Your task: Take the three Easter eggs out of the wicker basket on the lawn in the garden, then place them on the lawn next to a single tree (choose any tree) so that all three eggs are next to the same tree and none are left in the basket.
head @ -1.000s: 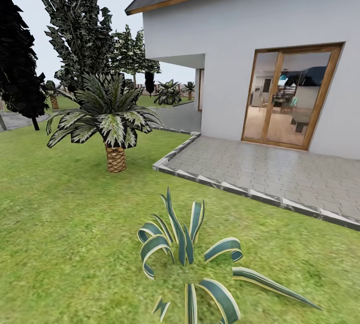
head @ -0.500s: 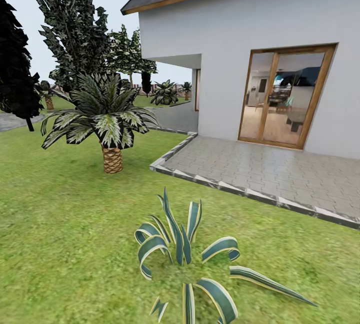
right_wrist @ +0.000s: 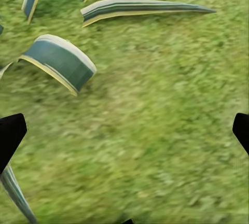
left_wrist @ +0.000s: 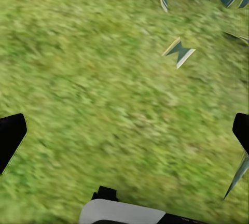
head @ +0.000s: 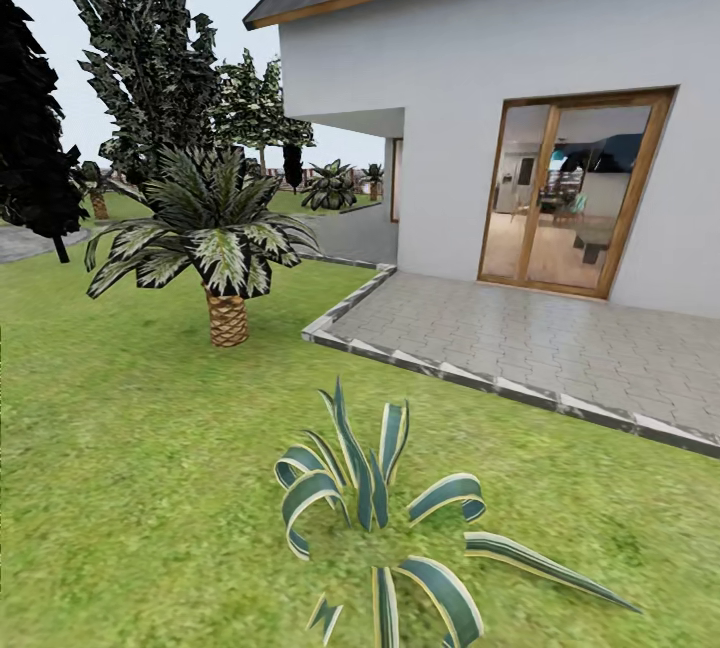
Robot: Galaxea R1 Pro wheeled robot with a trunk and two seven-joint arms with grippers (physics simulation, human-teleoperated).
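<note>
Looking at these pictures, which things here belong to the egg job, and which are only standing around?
Belong to the job:
- the lawn
- left gripper, open over grass
- right gripper, open over grass

Only standing around:
- striped-leaf plant
- small palm
- paved terrace
- house with glass door
- dark conifer

No readable text, label, brand, number or sign anywhere on house, plants or grass.
</note>
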